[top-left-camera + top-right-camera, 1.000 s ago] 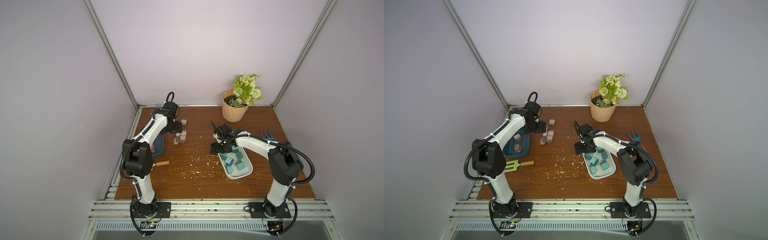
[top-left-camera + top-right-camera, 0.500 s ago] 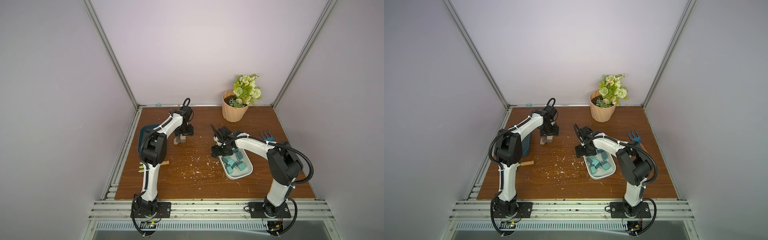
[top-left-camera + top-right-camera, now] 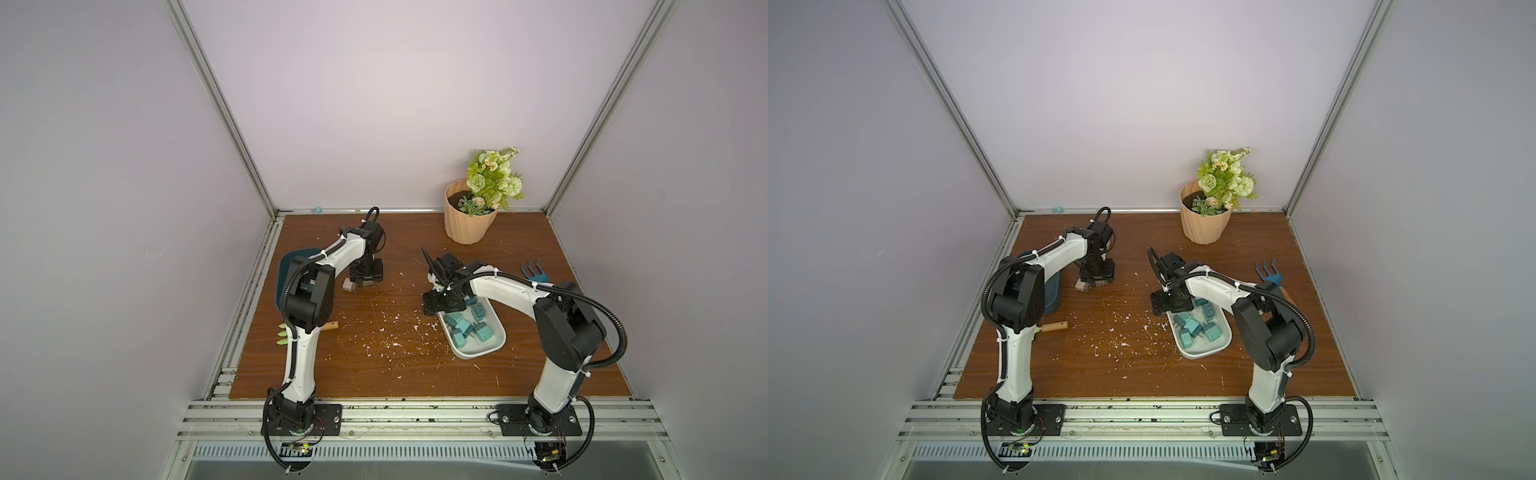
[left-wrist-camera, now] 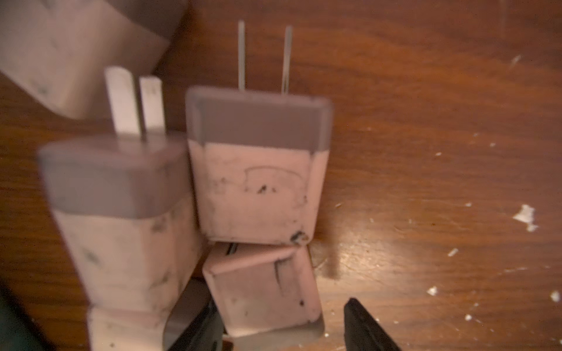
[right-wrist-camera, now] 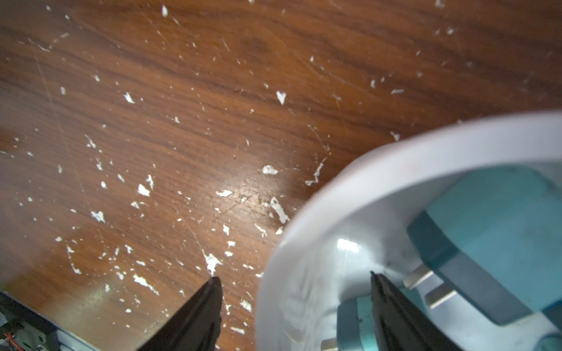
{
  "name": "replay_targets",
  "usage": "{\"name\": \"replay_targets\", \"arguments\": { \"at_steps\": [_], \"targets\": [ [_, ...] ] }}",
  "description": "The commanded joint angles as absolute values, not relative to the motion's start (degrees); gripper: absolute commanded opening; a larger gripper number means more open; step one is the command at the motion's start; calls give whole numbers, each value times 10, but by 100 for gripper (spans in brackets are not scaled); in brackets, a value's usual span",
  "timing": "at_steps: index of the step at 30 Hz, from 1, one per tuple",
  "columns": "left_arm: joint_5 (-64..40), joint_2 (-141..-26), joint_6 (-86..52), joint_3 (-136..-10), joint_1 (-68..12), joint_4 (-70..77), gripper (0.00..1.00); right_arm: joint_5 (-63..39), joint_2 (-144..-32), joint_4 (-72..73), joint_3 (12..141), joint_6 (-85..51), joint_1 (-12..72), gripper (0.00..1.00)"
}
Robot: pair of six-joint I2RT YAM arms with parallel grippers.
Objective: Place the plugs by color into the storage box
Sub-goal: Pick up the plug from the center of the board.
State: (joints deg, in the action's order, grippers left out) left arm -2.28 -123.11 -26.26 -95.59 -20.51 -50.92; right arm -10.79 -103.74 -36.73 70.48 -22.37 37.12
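Straddling left hand [image 4: 279, 296]: released, my two black fingers [image 4: 365, 328] are spread on either side of one pinkish-tan cube plug [image 4: 264, 294] lying on the brown wooden tabletop [image 3: 374, 374]. A gap shows between that plug and one finger, so I grasp nothing.
Neighbouring plugs: a second pinkish-tan plug [image 4: 258, 188] with a grey cap touches the far side of the first, its two metal prongs pointing away from me. A third plug [image 4: 121, 228] sits just beside both. A fourth plug [image 4: 60, 45], farther off, is too blurred to describe.
Right hand [image 5: 294, 276]: released and empty, with one finger over bare tabletop and one inside the white oval plastic tray [image 5: 304, 212], its rim between them.
Teal cube plugs [image 3: 465, 328]: heaped together in that white tray, under my right wrist.
Dark blue storage bin [image 3: 1054, 293]: at the tabletop's left edge, beside my left arm, which hides what is in it.
White flecks [image 3: 386, 328]: scattered on the wood between my two hands.
Peach ribbed flowerpot [image 3: 467, 232]: at the back, holding green flowers.
Blue plastic hand rake [image 3: 534, 270]: near the right edge, beyond the white tray.
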Motion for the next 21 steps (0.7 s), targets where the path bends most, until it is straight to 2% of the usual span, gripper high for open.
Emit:
{"name": "replay_targets", "arguments": {
  "at_steps": [1,8,12,15,18,21],
  "targets": [
    [-21,-1218,-266,-941,-205,-504,61,-103,-1046,-381,718,-227,375,80],
    [-10,-1228,-267,-955,-205,-502,58,-104,-1053,-388,728,-221,377,80],
    [-6,-1229,-267,-970,-205,-503,70,-105,-1055,-389,729,-220,379,80],
    [-5,-1234,-271,-975,-205,-503,72,-105,-1056,-390,728,-219,380,80],
    [-3,-1238,-276,-979,-205,-503,71,-103,-1055,-391,728,-218,381,80],
    [-5,-1245,-280,-980,-205,-502,65,-102,-1055,-391,728,-218,381,79]
  ]
}}
